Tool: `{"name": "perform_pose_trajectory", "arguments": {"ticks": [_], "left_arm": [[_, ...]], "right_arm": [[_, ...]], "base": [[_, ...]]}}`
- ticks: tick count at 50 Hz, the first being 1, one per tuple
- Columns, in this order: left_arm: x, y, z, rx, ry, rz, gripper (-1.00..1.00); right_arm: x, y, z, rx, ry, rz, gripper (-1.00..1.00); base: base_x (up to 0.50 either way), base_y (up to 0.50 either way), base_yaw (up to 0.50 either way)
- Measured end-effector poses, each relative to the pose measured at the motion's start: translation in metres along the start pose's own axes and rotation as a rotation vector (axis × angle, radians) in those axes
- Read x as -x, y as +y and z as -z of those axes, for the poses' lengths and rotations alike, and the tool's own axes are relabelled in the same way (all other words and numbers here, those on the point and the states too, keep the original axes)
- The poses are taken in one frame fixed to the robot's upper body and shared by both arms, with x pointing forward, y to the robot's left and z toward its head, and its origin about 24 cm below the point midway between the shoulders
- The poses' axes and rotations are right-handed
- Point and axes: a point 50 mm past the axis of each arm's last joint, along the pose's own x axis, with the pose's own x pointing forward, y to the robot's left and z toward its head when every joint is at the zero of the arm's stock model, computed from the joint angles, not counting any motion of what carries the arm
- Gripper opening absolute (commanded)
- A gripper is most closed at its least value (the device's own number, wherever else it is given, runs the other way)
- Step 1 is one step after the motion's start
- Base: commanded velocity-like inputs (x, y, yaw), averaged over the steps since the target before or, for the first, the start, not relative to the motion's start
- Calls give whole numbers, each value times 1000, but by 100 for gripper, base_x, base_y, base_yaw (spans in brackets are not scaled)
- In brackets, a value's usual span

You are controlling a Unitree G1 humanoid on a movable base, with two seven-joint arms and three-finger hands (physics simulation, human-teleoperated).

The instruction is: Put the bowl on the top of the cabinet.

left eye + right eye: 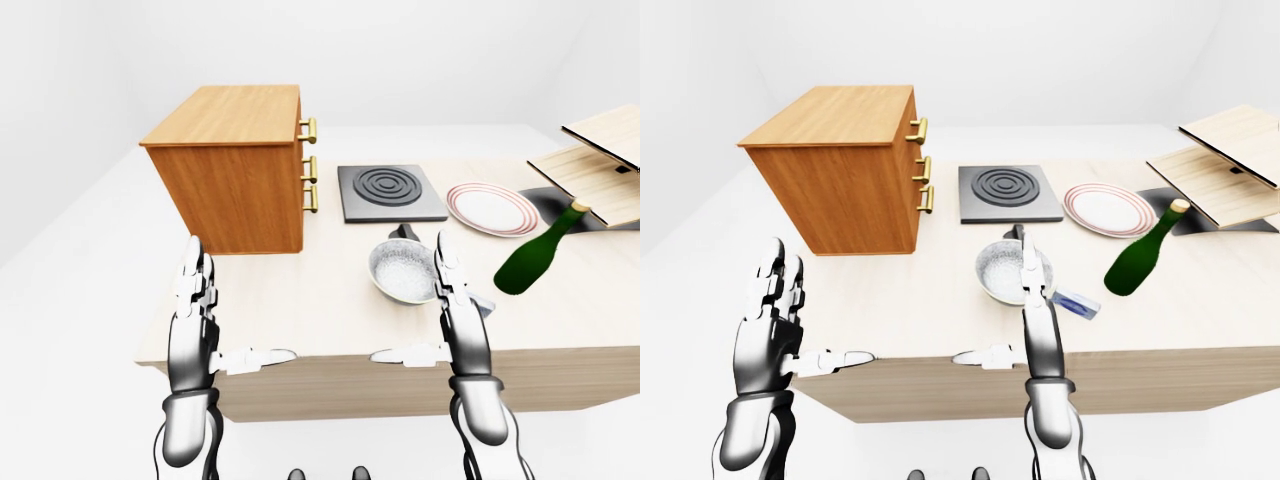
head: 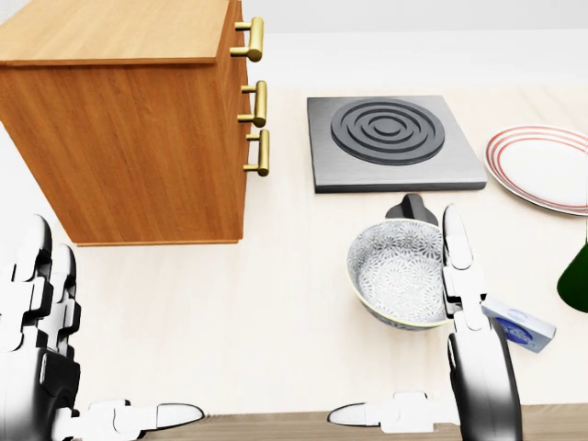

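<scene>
A patterned white bowl (image 2: 400,271) stands on the light wooden table (image 2: 230,312), below a black hob in the head view. The wooden cabinet (image 1: 235,170) with three brass handles stands at the table's left; its flat top (image 1: 225,115) is bare. My right hand (image 2: 441,322) is open, its fingers (image 2: 457,253) upright right beside the bowl's right rim and its thumb out to the left. I cannot tell whether it touches the bowl. My left hand (image 1: 215,315) is open and empty, raised over the table's near edge below the cabinet.
A black hob (image 1: 390,192) lies right of the cabinet, with a red-rimmed plate (image 1: 492,208) beside it. A green bottle (image 1: 535,255) leans tilted at the right. A small blue-white box (image 2: 519,323) lies just right of my right hand. Wooden boards (image 1: 600,165) stand at the far right.
</scene>
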Motion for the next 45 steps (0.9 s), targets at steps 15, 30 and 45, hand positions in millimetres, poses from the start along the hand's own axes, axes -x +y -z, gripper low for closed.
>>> {"name": "perform_pose_trajectory", "arguments": {"ticks": [15,30,45], "left_arm": [[0,0,0,-1,1,2,100],[0,0,1,-3,4,4,100],[-1,-1,2,-3,7,9,100]], "right_arm": [[-1,0,-2,-3,-8,-5,100],[-1,2,1,-7,3,-11,100],[-2,2,1,-18,2,-14,100]], "base": [[0,50,0],[0,43,0],[14,0,0]]}}
